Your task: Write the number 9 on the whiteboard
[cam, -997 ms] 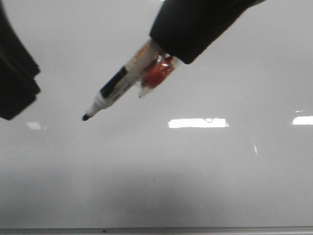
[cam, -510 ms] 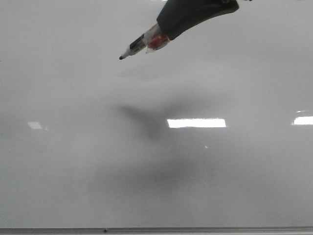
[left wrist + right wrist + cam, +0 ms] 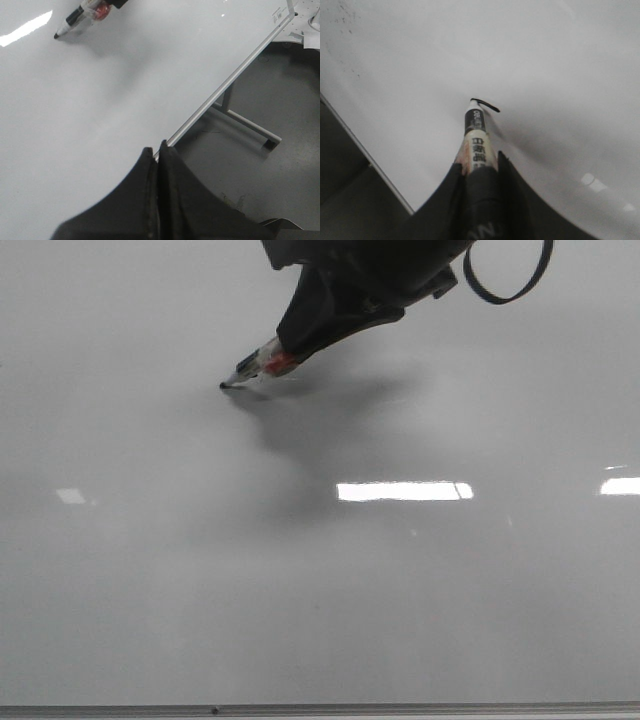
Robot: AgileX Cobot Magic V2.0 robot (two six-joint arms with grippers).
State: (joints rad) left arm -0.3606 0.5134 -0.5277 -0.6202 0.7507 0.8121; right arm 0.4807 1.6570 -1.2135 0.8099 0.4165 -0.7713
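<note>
Item: right gripper [image 3: 479, 172], jaws clamping the marker [image 3: 258, 367]; you are pressing its tip on the whiteboard [image 3: 320, 620], upper left of centre in the front view. Number 9 [image 3: 486, 104]: short first stroke only (loop pending); next, curve it round. Left gripper [image 3: 158, 165]: jaws closed, empty, idling.
</note>
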